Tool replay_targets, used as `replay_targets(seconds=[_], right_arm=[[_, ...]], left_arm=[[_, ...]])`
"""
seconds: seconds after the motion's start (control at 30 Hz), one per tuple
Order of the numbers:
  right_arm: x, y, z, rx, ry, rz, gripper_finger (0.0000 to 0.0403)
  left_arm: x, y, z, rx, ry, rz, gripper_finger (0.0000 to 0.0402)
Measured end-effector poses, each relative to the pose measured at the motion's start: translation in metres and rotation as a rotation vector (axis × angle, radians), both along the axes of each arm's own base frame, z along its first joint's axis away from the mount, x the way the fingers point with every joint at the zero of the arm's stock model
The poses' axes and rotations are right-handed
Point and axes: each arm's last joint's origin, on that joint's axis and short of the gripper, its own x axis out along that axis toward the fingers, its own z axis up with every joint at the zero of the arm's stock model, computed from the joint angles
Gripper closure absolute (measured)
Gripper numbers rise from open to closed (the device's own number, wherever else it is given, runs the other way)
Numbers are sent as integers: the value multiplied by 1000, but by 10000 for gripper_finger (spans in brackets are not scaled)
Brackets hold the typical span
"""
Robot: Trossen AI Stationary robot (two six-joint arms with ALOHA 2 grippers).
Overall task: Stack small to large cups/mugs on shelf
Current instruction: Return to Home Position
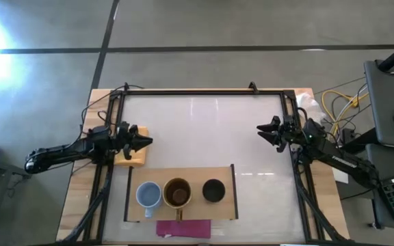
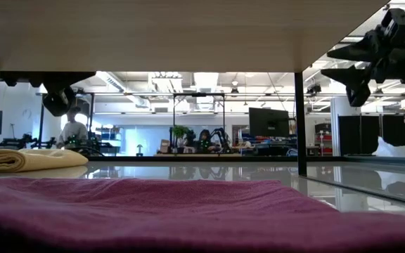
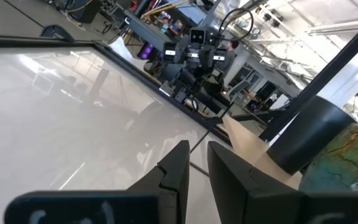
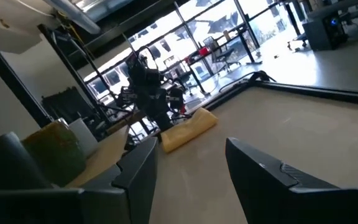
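Three cups stand upright in a row on the light-wood shelf (image 1: 224,205) near the table's front edge. From left to right they are the pale blue mug (image 1: 148,195), the brown mug (image 1: 177,193) and the black cup (image 1: 213,190). My left gripper (image 1: 148,142) is shut and empty, hovering over the folded yellow cloth (image 1: 132,157) at the table's left. My right gripper (image 1: 262,131) is open and empty at the table's right side. In the left wrist view the black cup (image 3: 309,134) and brown mug (image 3: 347,162) show beside my fingers (image 3: 194,158).
A magenta cloth strip (image 1: 183,227) lies in front of the shelf at the table's near edge. A dark frame (image 1: 204,92) runs around the white table top. Cables and a desk with equipment (image 1: 388,102) lie beyond the right edge. People sit far off in the room (image 2: 72,130).
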Motion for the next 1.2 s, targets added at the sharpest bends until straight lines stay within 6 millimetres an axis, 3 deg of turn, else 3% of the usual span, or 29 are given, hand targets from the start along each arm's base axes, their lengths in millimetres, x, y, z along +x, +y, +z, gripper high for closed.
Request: replay_targets(seconds=[1.2], right_arm=[[3,-2,-7,65,67,4,220]], left_arm=[[7,1,-11,-26,117,-4,358]])
